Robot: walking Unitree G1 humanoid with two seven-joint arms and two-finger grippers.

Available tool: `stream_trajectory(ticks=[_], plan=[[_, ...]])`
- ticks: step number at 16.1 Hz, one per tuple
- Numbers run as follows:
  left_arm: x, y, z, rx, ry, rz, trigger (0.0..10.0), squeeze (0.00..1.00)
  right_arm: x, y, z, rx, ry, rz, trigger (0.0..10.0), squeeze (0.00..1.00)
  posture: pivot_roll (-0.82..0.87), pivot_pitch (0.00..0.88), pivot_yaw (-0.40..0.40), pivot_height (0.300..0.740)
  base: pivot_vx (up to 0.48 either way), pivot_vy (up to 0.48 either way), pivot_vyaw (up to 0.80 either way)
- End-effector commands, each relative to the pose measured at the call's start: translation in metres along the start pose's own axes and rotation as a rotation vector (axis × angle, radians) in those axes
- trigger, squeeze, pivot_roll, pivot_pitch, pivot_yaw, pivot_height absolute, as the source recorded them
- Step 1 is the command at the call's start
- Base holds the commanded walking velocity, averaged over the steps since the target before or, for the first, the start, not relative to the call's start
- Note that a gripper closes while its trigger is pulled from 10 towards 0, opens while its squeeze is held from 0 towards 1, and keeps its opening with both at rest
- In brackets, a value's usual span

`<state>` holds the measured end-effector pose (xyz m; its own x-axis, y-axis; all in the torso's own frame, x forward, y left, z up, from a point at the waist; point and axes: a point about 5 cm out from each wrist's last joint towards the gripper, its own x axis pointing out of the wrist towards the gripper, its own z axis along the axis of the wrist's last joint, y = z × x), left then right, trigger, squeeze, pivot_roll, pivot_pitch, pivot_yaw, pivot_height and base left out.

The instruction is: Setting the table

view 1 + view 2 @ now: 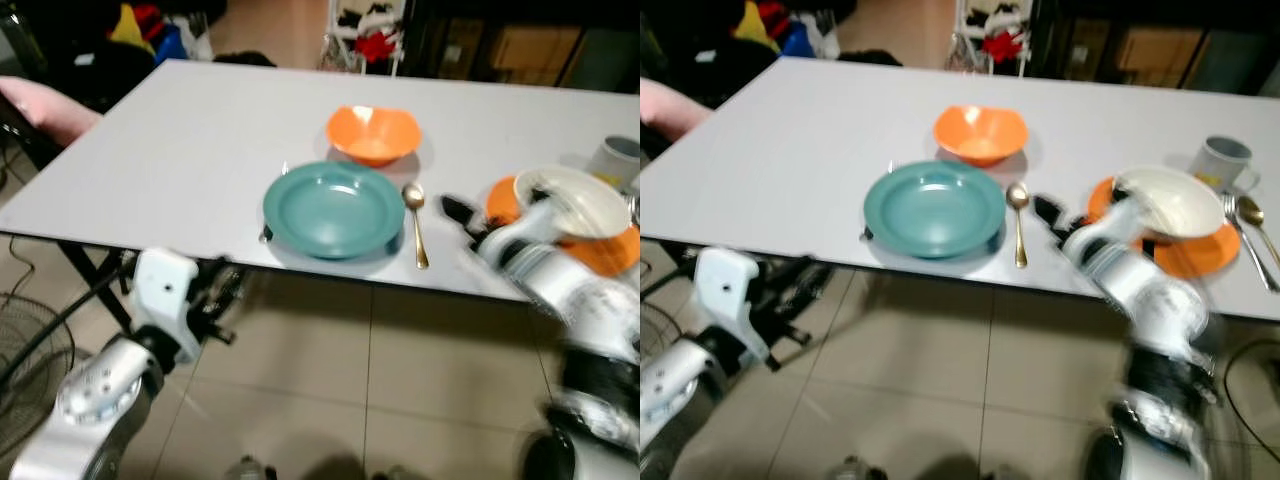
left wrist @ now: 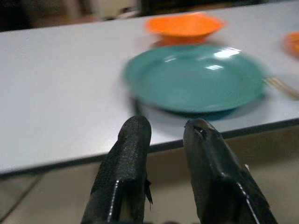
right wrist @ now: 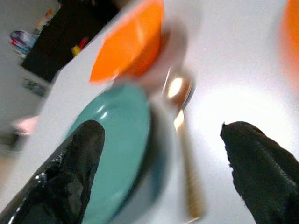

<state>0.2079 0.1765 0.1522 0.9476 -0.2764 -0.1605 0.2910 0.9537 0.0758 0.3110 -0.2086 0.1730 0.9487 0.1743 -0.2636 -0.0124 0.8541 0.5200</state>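
A teal plate (image 1: 334, 208) sits near the front edge of the white table (image 1: 180, 150), with an orange bowl (image 1: 372, 135) just behind it. A gold spoon (image 1: 416, 225) lies to the plate's right. Further right, a white bowl (image 1: 575, 200) stands on an orange plate (image 1: 1195, 255). My right gripper (image 1: 455, 212) hovers just right of the spoon; in the right wrist view its fingers (image 3: 70, 172) are spread wide and empty over the spoon (image 3: 180, 109). My left gripper (image 1: 215, 300) is just in front of the table edge, its fingers (image 2: 133, 149) slightly apart, pointing at the teal plate (image 2: 196, 79).
A grey mug (image 1: 1222, 160) stands at the back right, with a fork and a gold spoon (image 1: 1248, 218) beside the orange plate. A dark utensil (image 1: 265, 236) pokes out at the teal plate's left. A fan (image 1: 30, 370) stands on the tiled floor at left.
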Motion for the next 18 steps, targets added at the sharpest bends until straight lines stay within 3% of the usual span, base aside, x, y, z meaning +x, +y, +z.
stream_trajectory(ticks=[1, 3, 4, 9, 11, 18], plan=[[-0.003, 0.004, 0.001, 0.019, 0.007, 0.102, 10.0, 0.00, -0.008, 0.026, 0.007, -0.192, -0.065, 0.086, 10.0, 0.00, -0.05, 0.000, 0.055, 0.740, 0.000, 0.000, 0.80], [-0.008, -0.001, 0.003, 0.039, -0.007, 0.178, 10.0, 0.00, -0.023, 0.052, -0.007, -0.492, -0.101, 0.167, 10.0, 0.00, -0.06, 0.000, 0.066, 0.740, 0.000, 0.000, 0.80], [-0.010, -0.007, 0.006, 0.100, -0.011, 0.210, 10.0, 0.00, -0.030, 0.061, -0.019, -0.552, -0.119, 0.196, 10.0, 0.00, -0.05, 0.000, 0.068, 0.740, 0.000, 0.000, 0.80], [-0.007, -0.010, 0.018, 0.087, -0.108, 0.281, 10.0, 0.00, -0.032, 0.068, -0.042, -0.540, -0.152, 0.230, 10.0, 0.00, -0.03, 0.000, 0.064, 0.740, 0.000, 0.000, 0.80], [-0.006, -0.005, 0.019, 0.082, -0.106, 0.326, 10.0, 0.00, -0.032, 0.065, -0.049, -0.528, -0.133, 0.253, 10.0, 0.00, -0.02, 0.000, 0.061, 0.740, 0.000, 0.000, 0.80], [-0.004, 0.007, 0.018, 0.152, -0.088, 0.287, 10.0, 0.00, -0.038, 0.059, -0.063, -0.538, -0.112, 0.287, 10.0, 0.00, -0.03, 0.000, 0.083, 0.740, 0.000, 0.000, 0.80]])
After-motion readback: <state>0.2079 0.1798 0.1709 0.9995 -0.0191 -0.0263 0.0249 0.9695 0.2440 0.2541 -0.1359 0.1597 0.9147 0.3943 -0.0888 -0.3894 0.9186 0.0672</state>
